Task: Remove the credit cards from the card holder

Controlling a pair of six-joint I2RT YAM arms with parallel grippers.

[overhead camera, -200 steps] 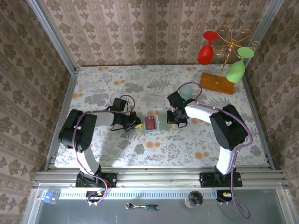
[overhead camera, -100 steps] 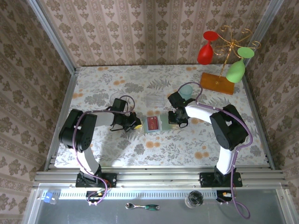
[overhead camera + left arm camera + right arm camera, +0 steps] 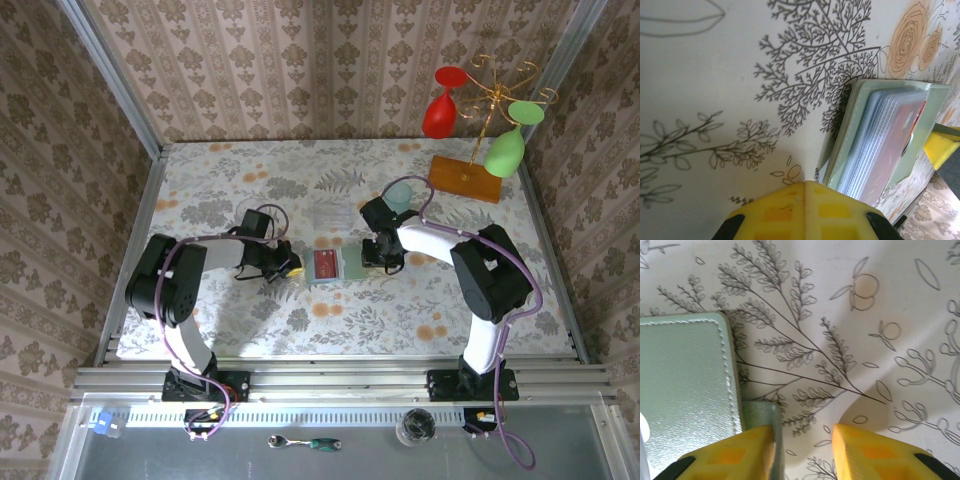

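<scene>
The pale green card holder point(image 3: 345, 268) lies open on the flowered table between my two grippers, with a red credit card point(image 3: 324, 264) showing in its left half. In the left wrist view the card holder point(image 3: 855, 125) stands slightly agape, with a stack of ribbed clear sleeves and the red card point(image 3: 900, 140) inside. My left gripper point(image 3: 805, 186) is shut on nothing, its tip at the holder's left edge. My right gripper point(image 3: 802, 432) is open at the holder's right edge; a small green tab point(image 3: 762, 415) of the card holder point(image 3: 685, 385) rests against its left finger.
A pale teal translucent cup point(image 3: 400, 193) stands just behind the right gripper point(image 3: 381, 254). A gold rack on a wooden base point(image 3: 464, 178) holds a red glass point(image 3: 439, 110) and a green glass point(image 3: 506, 148) at the back right. Patterned walls enclose the table.
The right gripper's fingers have parted and let go of the card holder's right edge. The left gripper stays shut in the same place.
</scene>
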